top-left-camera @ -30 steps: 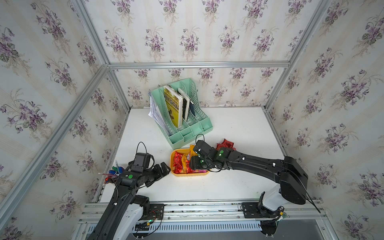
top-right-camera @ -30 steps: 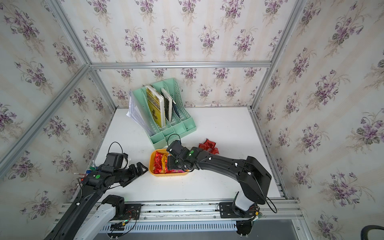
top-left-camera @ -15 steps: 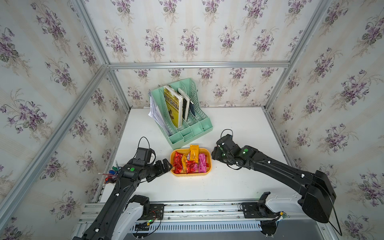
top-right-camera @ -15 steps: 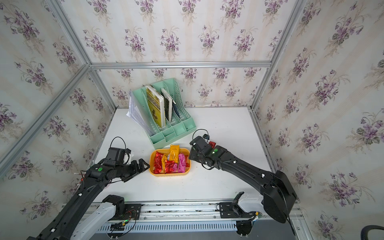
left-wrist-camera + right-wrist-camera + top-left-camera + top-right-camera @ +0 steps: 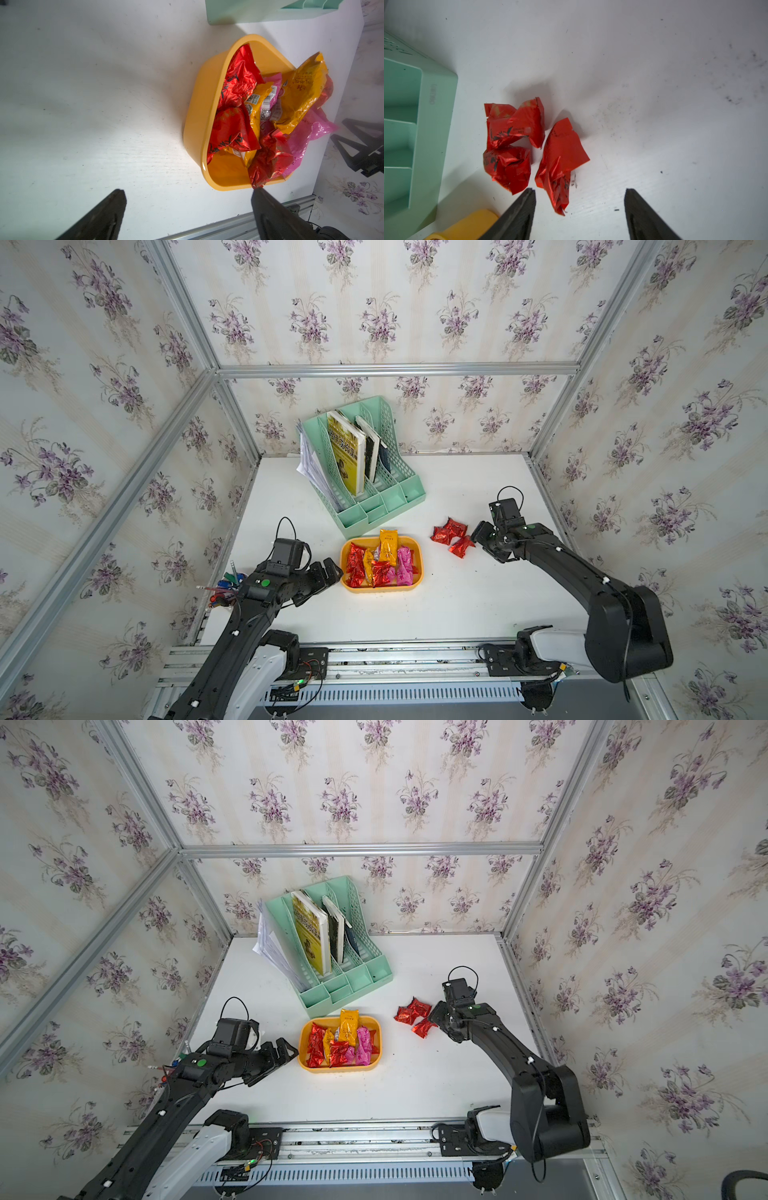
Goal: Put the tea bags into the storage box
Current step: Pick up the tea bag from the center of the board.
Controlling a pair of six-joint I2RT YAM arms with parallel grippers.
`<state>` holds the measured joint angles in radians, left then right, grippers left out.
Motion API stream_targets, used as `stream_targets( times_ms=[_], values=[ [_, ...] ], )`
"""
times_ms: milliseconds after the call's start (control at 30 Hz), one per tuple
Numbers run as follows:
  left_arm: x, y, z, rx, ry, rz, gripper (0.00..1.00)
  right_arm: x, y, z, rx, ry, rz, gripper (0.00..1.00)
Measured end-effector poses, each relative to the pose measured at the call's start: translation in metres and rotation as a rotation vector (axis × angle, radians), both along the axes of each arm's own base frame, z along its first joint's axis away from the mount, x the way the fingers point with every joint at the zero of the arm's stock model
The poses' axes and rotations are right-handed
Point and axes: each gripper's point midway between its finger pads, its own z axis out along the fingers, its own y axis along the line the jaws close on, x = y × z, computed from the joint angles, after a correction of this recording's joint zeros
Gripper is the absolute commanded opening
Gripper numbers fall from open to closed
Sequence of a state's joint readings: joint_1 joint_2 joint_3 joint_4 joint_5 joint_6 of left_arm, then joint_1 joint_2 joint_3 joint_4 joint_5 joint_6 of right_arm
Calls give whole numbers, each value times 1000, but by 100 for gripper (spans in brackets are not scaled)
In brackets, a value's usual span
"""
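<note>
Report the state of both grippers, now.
Left gripper: open, holding nothing, beside the yellow box.
Right gripper: open, holding nothing, by the loose red tea bags.

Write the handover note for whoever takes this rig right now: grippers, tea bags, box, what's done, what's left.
Left gripper: open, empty, low beside the storage box.
Right gripper: open, empty, at the three loose red tea bags. The nearest bag has its end between the jaws, not gripped.
Done: a heap of red, orange-yellow and pink tea bags lies in the box. One orange-yellow bag leans over its far rim.
Left: the three red ones on the table, between the box and the right arm. The leaning bag may need seating.
</note>
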<state>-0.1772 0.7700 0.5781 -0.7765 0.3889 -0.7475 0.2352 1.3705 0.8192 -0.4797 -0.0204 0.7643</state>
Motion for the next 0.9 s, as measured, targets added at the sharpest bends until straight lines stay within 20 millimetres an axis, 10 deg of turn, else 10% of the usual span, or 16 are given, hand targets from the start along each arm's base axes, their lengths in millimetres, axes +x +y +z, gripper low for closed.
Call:
stream_targets(
  times_ms=[667,900],
  values=[
    [-11,17,6,27,-47,114,99,19,23,-31,62,53,120,3],
    [-14,16,7,36,-33,89,99,-4,16,-15,74,1,95,3]
  ],
)
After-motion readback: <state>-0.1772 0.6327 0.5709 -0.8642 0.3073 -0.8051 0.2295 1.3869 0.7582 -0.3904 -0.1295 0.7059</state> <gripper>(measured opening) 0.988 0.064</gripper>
